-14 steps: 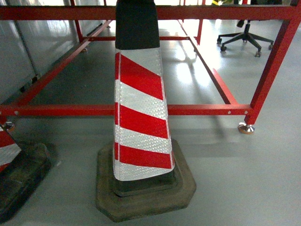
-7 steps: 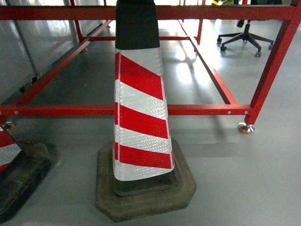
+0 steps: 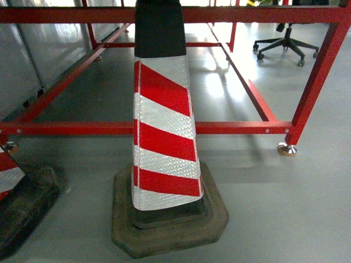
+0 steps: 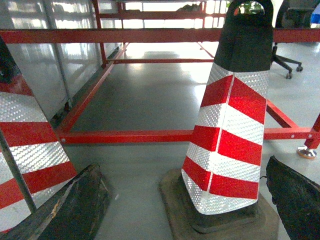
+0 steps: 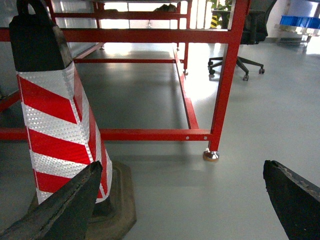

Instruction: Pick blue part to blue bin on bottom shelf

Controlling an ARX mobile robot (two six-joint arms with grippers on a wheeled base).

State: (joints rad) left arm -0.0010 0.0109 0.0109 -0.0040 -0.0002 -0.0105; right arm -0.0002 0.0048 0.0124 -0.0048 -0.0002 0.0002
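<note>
You've got no blue part or bottom shelf in any view, only far-off blue bins, a striped cone [image 3: 164,126] and red frame [image 3: 230,127] ahead, so neither arm is nearer; left gripper [image 4: 185,200] and right gripper [image 5: 185,200] both hang spread, empty.

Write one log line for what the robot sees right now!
scene: traffic cone on grey floor before red frame | left gripper: open, empty | right gripper: open, empty | blue part: not in view | blue bins: far off

Bright backlight, floor [image 3: 219,76] glare — sharp focus
</note>
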